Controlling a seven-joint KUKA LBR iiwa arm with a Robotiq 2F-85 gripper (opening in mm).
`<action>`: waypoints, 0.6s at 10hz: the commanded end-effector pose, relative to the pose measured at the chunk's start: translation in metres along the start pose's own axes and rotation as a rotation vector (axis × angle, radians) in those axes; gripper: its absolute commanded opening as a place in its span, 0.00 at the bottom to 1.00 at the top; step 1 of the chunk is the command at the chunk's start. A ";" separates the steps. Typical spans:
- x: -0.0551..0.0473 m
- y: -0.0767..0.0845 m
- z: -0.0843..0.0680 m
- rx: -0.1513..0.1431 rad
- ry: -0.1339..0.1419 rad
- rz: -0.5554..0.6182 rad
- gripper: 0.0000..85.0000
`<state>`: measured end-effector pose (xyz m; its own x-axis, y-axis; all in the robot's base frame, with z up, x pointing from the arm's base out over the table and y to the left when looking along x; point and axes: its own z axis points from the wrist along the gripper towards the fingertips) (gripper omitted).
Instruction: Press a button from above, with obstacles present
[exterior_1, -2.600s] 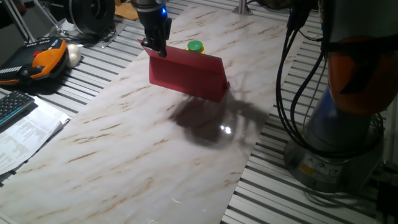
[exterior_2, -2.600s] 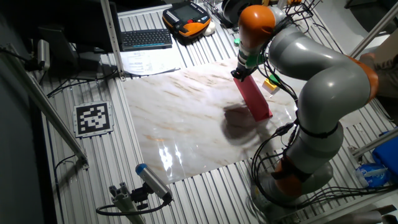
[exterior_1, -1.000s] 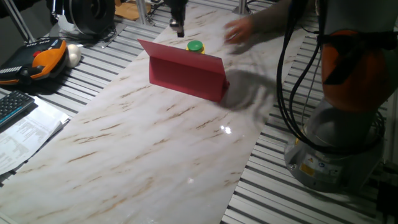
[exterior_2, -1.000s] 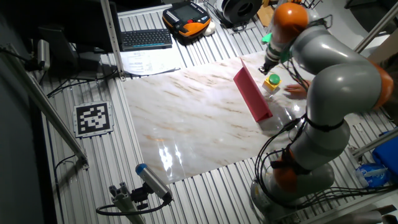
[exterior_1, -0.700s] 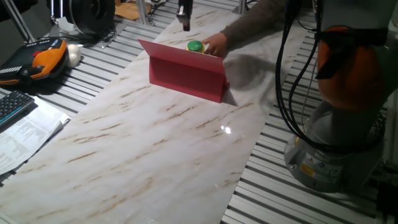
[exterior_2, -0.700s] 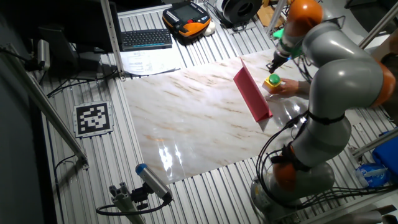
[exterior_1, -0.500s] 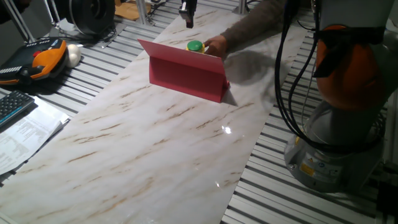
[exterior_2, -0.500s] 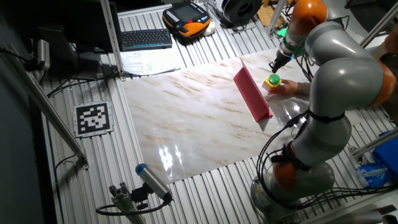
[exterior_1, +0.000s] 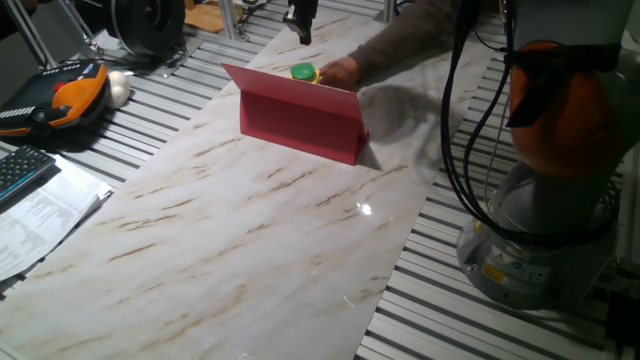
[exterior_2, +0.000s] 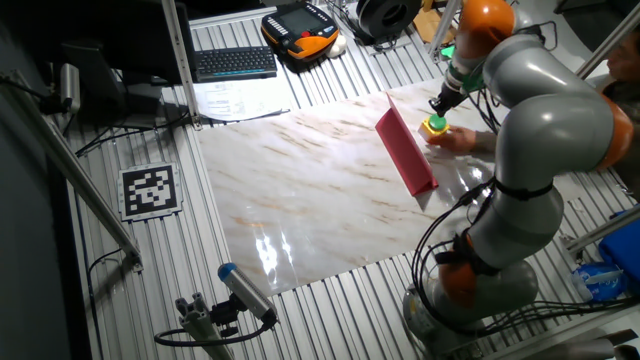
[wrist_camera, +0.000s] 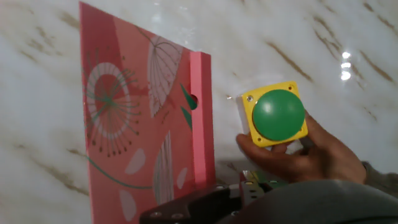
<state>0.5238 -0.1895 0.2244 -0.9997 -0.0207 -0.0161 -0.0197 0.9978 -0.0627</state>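
Button (wrist_camera: 278, 115) sits on the marble table (exterior_1: 250, 230) just behind the red board (exterior_1: 300, 125), green cap facing up, held at its base by a person's hand (wrist_camera: 308, 155). Board stands upright, long axis across the table. Gripper (exterior_1: 302, 22) above the button; fingers shut.

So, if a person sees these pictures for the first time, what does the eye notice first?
Probably the red board, standing like a wall on the marble table. Just behind it, a person's hand holds the button, green cap on a yellow base, surprising in a robot scene. The claw hangs above that spot, at the far end of the table.
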 end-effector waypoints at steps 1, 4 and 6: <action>0.000 0.001 0.000 0.020 -0.001 -0.006 0.00; -0.006 -0.016 0.007 0.025 0.004 -0.044 0.20; -0.005 -0.033 0.018 0.012 0.028 -0.041 0.20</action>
<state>0.5297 -0.2232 0.2079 -0.9981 -0.0584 0.0171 -0.0595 0.9954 -0.0744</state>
